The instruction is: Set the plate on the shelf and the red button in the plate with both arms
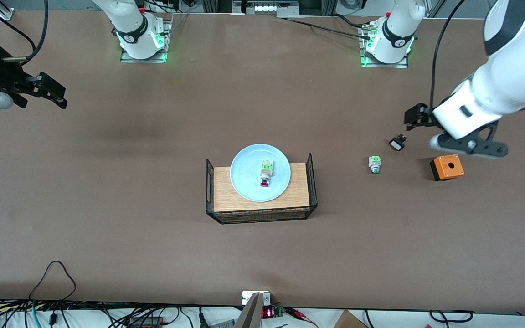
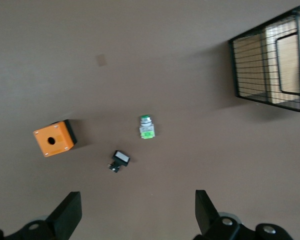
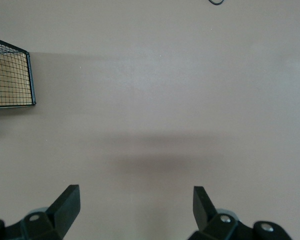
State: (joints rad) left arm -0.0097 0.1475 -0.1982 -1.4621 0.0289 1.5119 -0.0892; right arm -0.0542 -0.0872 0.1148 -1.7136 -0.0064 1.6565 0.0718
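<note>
Seen from above, the brown table reads across the front view from the right arm's end to the left arm's end. The right gripper hangs over bare table at the right arm's end, its jaws spread wide and holding nothing, well apart from everything; this arm appears to wait. In the middle of the table stands a black wire basket with a wooden board inside. The pale blue plate rests on that board, and the red button lies on its side on the plate, red cap pointing toward the front camera. With both things stacked there and no claw near them, the placing looks finished. Toward the left arm's end, three spare parts lie on the table: a green-tipped switch, a small black and white part, and an orange box with a hole. The left gripper hovers over the table near the black and white part, jaws released and empty, likely pulled clear so nothing is disturbed.
</note>
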